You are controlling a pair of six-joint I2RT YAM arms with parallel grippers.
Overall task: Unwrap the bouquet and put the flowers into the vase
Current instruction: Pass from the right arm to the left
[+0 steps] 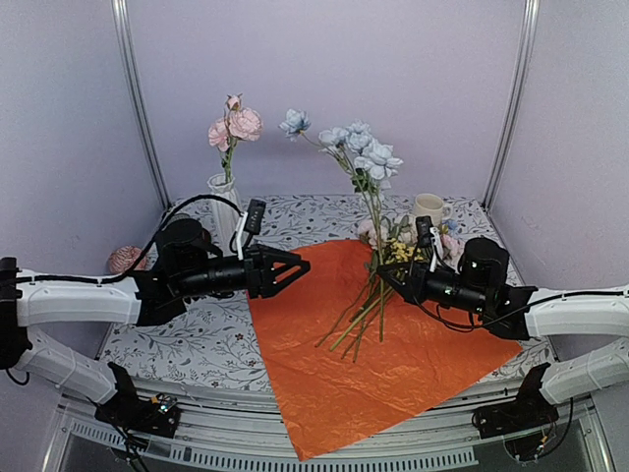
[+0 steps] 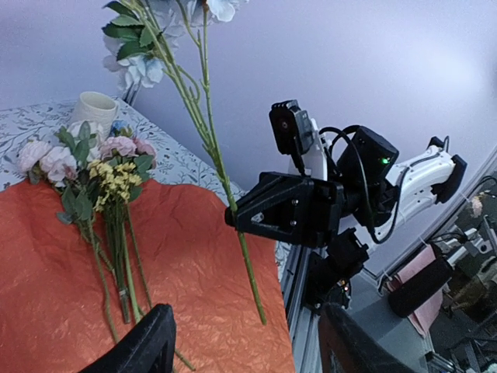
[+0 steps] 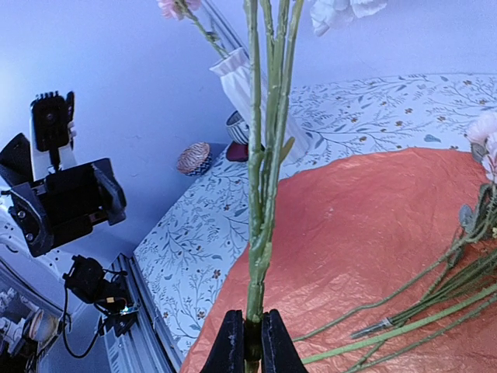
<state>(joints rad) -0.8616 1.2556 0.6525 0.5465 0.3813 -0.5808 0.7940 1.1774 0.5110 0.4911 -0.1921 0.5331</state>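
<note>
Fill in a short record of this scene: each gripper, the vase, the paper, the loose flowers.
Left gripper: open, empty, near the paper's left edge
Right gripper: shut on the blue flowers' stems, blooms up
Vase: back left, holds pink flowers
Paper: orange, spread flat
Loose flowers: lying on the paper, heads toward the mug

right gripper (image 2: pixel 231 218) pinching upright stem (image 2: pixel 248 268), flowers (image 2: pixel 116 148) on orange paper (image 2: pixel 190 256)
</note>
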